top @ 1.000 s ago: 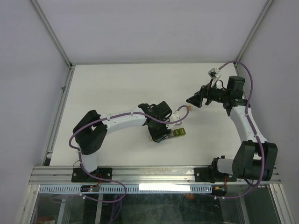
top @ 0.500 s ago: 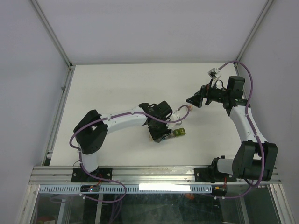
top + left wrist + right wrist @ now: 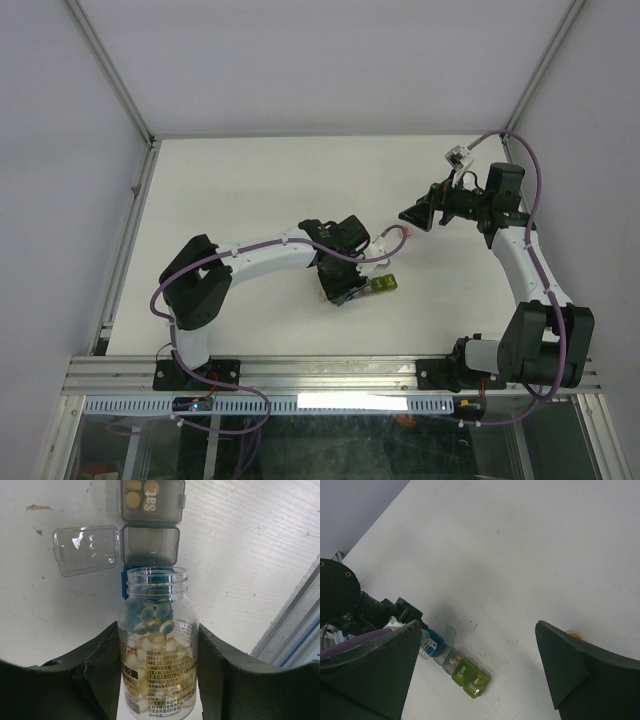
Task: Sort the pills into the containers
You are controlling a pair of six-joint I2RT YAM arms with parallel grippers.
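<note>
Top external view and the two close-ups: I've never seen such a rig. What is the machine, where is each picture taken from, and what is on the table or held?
These are two robot arms bolted at the near edge of a white table. The wide picture comes from a fixed camera above and behind them; each close-up comes from a camera on one wrist, so the dark shapes at its sides are that arm's own fingers. The left hand is closed on a clear, uncapped bottle of pale pills, its mouth towards a strip of small pill cells lying on the table. One grey cell has its lid flipped open; the next, marked Sat, already holds pills. The right hand is open and empty.
</note>
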